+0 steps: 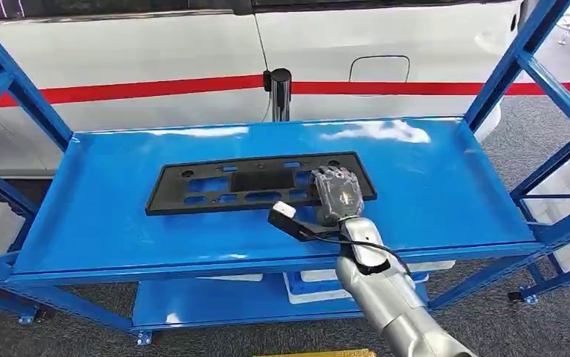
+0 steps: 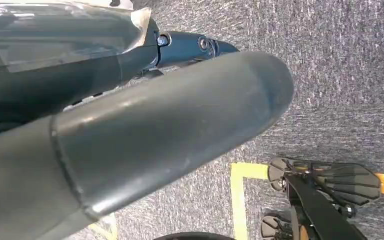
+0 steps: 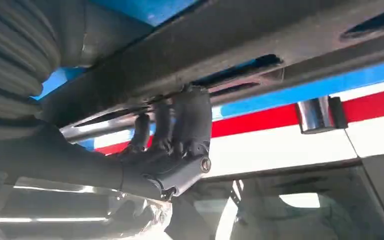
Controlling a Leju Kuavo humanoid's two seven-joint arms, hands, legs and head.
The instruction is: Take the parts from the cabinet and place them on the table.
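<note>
**Right hand on the black part, top shelf**

Our right hand (image 1: 336,195) reaches forward over the blue cabinet's top shelf (image 1: 118,216) and lies on the right end of the black part (image 1: 256,182), a long flat plastic panel with slotted cut-outs. From the head view we see the back of the hand lying over the panel's near right portion, palm down, with the silver forearm (image 1: 386,297) coming up from below. From the right wrist view our dark fingers (image 3: 189,120) are curled against the panel's edge, touching it; we cannot tell whether they have actually closed into a grip or are only pressing on it. The panel looks flat on the shelf in the head view.

The part stretches away to the left of our right hand, lengthwise along the shelf, roughly in the middle of the surface. A small black-and-white camera module (image 1: 283,216) sticks out just to the left of our wrist, with a cable looping back along the forearm.

Beyond our hand, past the far edge of the shelf, stands a white vehicle with a red barrier belt strung in front of it, and a dark post (image 1: 279,93) rises just behind the shelf. Blue diagonal frame braces (image 1: 519,56) run up on both sides. Beneath our hand, a lower shelf (image 1: 215,301) carries a white object partly hidden by the top shelf.

Our left hand (image 2: 144,135) hangs over grey carpet (image 2: 340,75) with yellow floor tape (image 2: 240,200); its thick grey thumb crosses the left wrist view close up, and we cannot tell how its fingers are set.
</note>
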